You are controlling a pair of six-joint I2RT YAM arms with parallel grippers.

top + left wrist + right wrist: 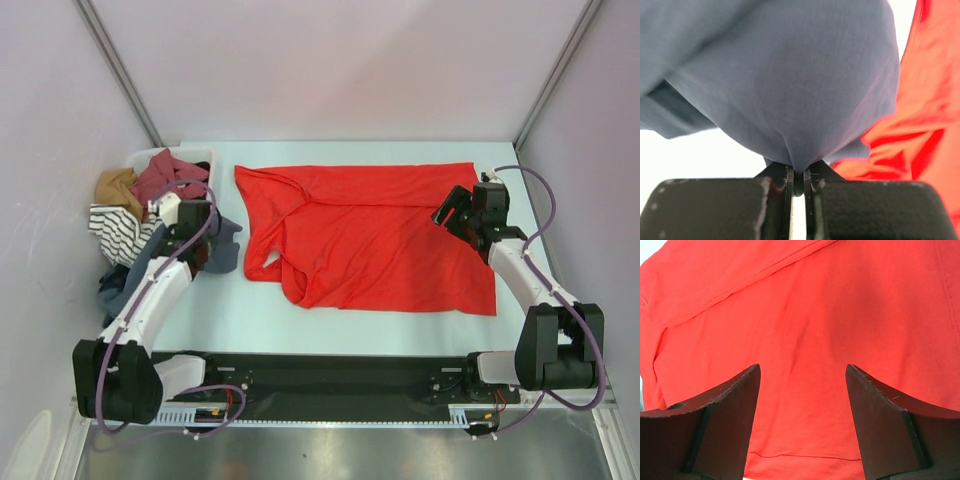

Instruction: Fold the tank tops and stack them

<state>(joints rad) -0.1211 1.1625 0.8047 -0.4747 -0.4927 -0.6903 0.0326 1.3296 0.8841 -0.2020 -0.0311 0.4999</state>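
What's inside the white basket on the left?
Heaped clothes: a dusty-red piece on top, a tan one beside it, a striped one spilling over the near side. Only the far rim of the basket shows; the heap covers its floor and anything deeper.

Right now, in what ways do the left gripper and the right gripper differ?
The left gripper is shut, pinching the dark blue top; the right gripper is open and holds nothing. The left is beside the clothes pile; the right hovers over the red tank top. Both have dark fingers.
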